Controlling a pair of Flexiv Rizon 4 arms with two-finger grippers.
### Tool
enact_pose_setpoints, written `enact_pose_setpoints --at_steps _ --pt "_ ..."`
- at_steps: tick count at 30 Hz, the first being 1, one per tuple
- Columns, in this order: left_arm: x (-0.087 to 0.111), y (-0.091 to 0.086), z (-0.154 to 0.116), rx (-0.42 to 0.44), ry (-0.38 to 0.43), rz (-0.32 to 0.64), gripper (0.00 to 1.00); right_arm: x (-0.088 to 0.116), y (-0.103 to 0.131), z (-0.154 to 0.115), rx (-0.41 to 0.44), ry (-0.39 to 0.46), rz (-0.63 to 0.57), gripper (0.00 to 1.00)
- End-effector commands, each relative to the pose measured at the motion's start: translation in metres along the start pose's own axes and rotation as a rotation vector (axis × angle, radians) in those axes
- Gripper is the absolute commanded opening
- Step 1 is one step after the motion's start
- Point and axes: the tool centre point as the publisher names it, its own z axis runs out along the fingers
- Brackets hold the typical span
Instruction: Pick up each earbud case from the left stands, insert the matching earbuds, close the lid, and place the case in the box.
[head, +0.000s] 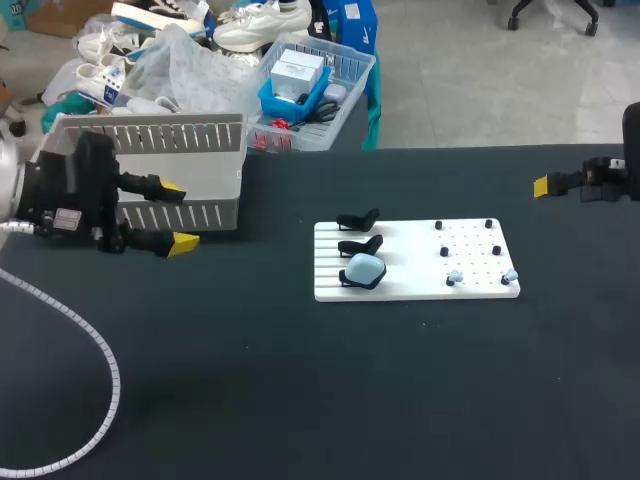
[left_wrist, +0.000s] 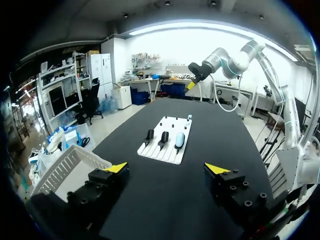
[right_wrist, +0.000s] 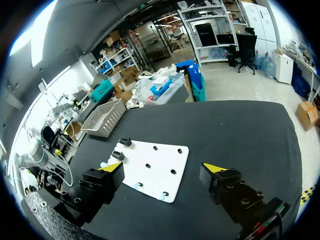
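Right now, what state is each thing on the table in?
left gripper: open, empty.
right gripper: open, empty.
earbud case: seated on the nearest stand, lid looks shut.
other two stands: empty.
earbuds: out of the case, on the white board.
box: upright, no case visible inside.

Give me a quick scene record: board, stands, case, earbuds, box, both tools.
board: white, mid-table
stands: three, black, on the board's left part
case: light blue, on the nearest stand; the other two stands are empty
earbuds: pale, at the pegs on the board's near right
box: white, slotted, far left
left tool: open, empty, beside the box
right tool: open, empty, at the table's right edge
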Motion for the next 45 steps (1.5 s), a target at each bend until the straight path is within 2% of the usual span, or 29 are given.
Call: enact_pose_setpoints --at_steps 1,10,12,15,24,32,38,42,45 --pt "0.004 -0.005 0.003 0.063 -0.157 0.048 1.0 -0.001 0.001 0.0 0.006 0.002 0.001 1.0" --pt "0.003 -0.018 0.027 0.141 -0.162 0.105 1.0 -0.001 0.001 0.0 0.006 0.002 0.001 1.0" --pt "0.003 -0.02 0.035 0.143 -0.162 0.12 1.0 -0.001 0.001 0.0 0.006 0.002 0.001 1.0" --pt "0.003 -0.022 0.045 0.121 -0.166 0.191 1.0 -0.001 0.001 0.0 0.006 0.002 0.001 1.0" --pt "-0.001 -0.023 0.073 0.149 -0.162 0.186 1.0 -0.001 0.001 0.0 0.006 0.002 0.001 1.0" --pt "-0.007 -0.025 0.099 0.155 -0.172 0.222 1.0 -0.001 0.001 0.0 0.006 0.002 0.001 1.0" --pt "-0.011 -0.025 0.121 0.145 -0.171 0.178 1.0 -0.001 0.001 0.0 0.006 0.002 0.001 1.0" --pt "-0.007 -0.025 0.134 0.131 -0.164 0.197 1.0 -0.001 0.001 0.0 0.006 0.002 0.001 1.0" --pt "-0.007 -0.027 0.139 0.141 -0.157 0.175 1.0 -0.001 0.001 0.0 0.006 0.002 0.001 1.0"
